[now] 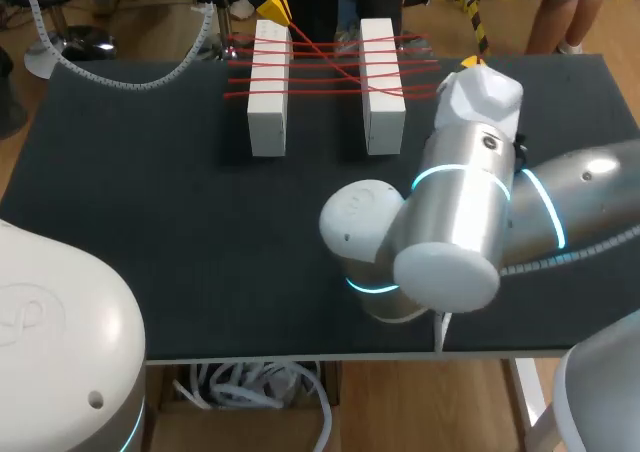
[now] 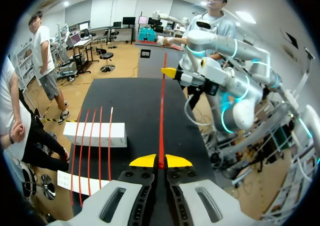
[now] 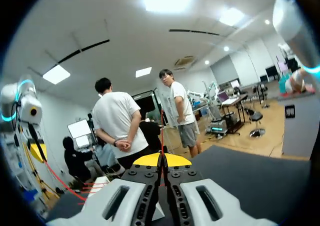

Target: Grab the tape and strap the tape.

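Firstly, the left gripper (image 2: 161, 161) was pinched shut on the red tape (image 2: 161, 111) above the far end of the left block (image 1: 268, 87). Several strands crossed to the right block (image 1: 382, 82). The right gripper (image 3: 161, 159) was clamped on the red tape too.

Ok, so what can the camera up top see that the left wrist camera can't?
Only the head view shows the left white block and the right white block whole, side by side, with the red tape strung across the gap in several lines. Only the left wrist view shows the left gripper up close, its yellow tips shut on the tape, which runs straight ahead to the right gripper. Both show the tape, white blocks and the black table.
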Controlling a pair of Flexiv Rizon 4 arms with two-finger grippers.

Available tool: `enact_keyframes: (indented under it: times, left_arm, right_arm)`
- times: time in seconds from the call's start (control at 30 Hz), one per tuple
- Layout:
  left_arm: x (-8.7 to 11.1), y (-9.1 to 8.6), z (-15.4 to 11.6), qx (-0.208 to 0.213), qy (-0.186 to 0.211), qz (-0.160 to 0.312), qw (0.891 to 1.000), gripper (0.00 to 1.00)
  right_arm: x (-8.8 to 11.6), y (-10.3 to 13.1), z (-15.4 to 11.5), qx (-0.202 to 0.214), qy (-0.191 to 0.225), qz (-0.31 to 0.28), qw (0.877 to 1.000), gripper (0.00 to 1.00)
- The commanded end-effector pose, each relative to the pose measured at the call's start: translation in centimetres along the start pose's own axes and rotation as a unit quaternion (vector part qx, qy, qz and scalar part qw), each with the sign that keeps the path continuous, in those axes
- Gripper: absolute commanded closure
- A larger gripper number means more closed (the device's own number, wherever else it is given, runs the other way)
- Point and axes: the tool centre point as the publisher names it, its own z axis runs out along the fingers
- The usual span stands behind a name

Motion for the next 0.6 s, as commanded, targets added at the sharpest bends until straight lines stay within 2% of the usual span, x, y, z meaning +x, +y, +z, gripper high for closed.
enact_keyframes:
  times: [0.03,0.53,0.57,0.6]
  left_arm:
    - [0.0,-0.1,-0.1,-0.002,0.001,-0.001,1.000,1.00]
    - [0.0,-0.1,-0.1,-0.002,0.001,-0.001,1.000,1.00]
    - [0.0,-0.1,-0.1,-0.002,0.001,-0.001,1.000,1.00]
    - [0.0,-0.1,-0.1,-0.002,0.001,-0.001,1.000,1.00]
  right_arm:
    - [1.6,0.4,-0.2,-0.015,-0.024,-0.210,0.977,1.00]
    - [1.6,0.4,-0.2,-0.015,-0.024,-0.210,0.977,1.00]
    - [2.4,0.0,-0.5,-0.034,-0.031,-0.255,0.966,1.00]
    - [2.9,-0.1,-0.5,-0.014,-0.029,-0.284,0.958,1.00]
